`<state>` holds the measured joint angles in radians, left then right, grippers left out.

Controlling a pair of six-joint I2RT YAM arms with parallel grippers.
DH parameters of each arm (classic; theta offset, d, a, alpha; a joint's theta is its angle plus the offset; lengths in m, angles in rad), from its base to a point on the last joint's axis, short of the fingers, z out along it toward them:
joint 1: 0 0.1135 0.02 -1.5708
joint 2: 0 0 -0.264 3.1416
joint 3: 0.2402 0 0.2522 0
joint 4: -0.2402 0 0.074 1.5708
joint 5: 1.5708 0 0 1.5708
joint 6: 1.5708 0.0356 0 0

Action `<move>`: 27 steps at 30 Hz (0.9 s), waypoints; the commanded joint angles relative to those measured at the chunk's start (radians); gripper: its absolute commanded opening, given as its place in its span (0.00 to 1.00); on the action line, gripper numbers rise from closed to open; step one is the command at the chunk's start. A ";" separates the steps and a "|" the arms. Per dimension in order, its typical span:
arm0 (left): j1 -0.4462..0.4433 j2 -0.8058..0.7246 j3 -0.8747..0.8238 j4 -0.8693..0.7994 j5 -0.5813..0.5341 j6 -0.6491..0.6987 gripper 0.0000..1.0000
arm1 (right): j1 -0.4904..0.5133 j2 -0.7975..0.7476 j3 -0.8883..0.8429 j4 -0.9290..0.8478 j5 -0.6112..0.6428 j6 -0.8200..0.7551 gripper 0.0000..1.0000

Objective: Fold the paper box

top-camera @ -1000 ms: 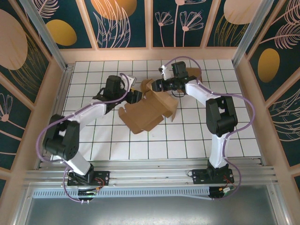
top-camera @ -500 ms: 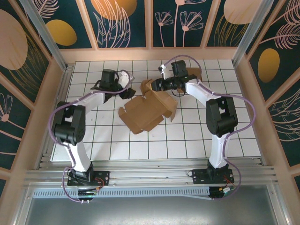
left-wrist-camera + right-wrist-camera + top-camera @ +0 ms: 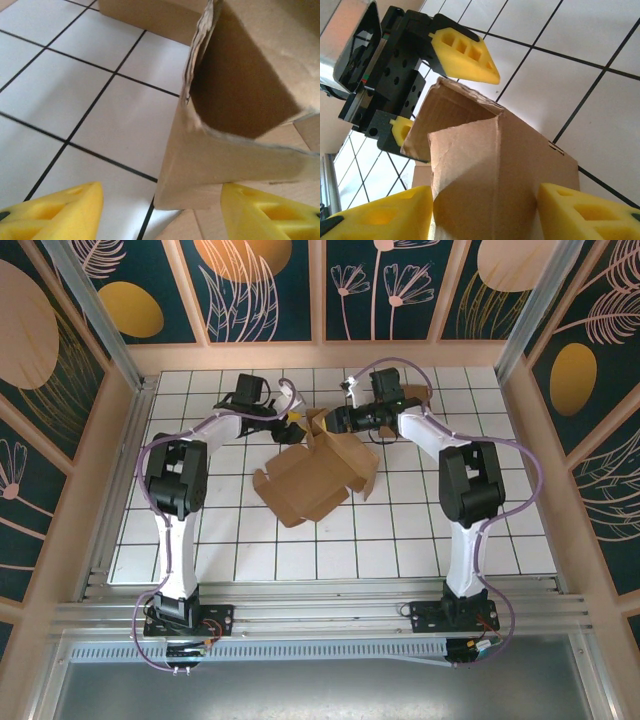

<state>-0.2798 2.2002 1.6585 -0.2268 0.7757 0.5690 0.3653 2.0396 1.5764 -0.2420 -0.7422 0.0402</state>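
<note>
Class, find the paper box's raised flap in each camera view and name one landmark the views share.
Top external: raised flap, just above centre.
Left wrist: upper right, looming close.
Right wrist: lower centre.
Shared landmark: the white gridded table.

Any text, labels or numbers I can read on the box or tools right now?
None readable.
paper box: plain brown cardboard; one small dark mark near its edge, too small to read.
left tool, right tool: no legible markings.
</note>
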 commanded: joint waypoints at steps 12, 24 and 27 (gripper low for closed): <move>-0.092 0.047 0.094 -0.109 0.006 0.077 0.47 | -0.022 0.043 0.039 0.019 -0.082 0.060 0.59; -0.105 -0.030 -0.017 0.015 -0.058 0.071 0.51 | -0.053 0.032 0.019 0.060 -0.130 0.103 0.62; -0.105 -0.042 -0.019 0.001 -0.069 0.094 0.69 | -0.052 0.036 0.024 0.045 -0.132 0.094 0.61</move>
<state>-0.3798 2.2036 1.6524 -0.2379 0.7094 0.6342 0.3138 2.0602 1.5833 -0.2050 -0.8478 0.1368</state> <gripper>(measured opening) 0.652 0.613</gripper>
